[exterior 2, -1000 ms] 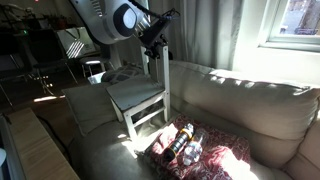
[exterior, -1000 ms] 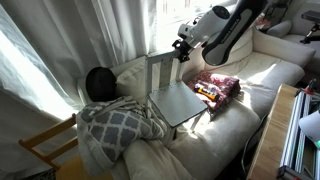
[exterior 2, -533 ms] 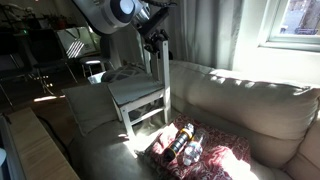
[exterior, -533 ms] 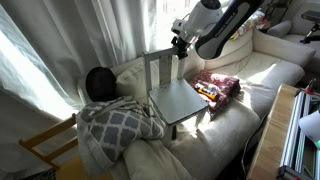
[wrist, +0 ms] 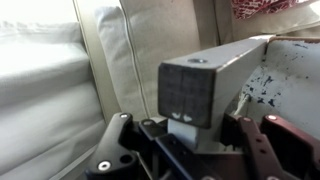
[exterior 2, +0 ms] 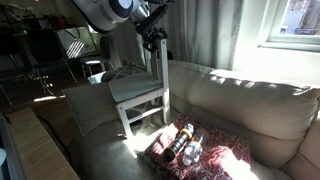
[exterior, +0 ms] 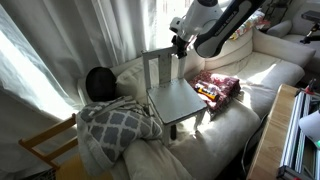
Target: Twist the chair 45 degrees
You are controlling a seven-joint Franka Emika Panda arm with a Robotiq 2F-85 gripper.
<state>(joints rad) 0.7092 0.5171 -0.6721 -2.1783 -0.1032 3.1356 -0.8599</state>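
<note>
A: Grey-white chair [exterior: 180,100]: where is it?
B: Upright on the cream cushioned surface [exterior: 268,70], with its slatted back toward the curtains [exterior: 110,30]. A red patterned cloth [exterior: 216,86] lies just beside its seat.
A: And the tool [exterior: 180,42]?
B: At a top corner of the chair's back. In the wrist view its fingers [wrist: 118,145] sit either side of the square post end. They clamp it.
A: Anything else close?
B: A checked blanket [exterior: 115,125], near the seat's other side.
</note>
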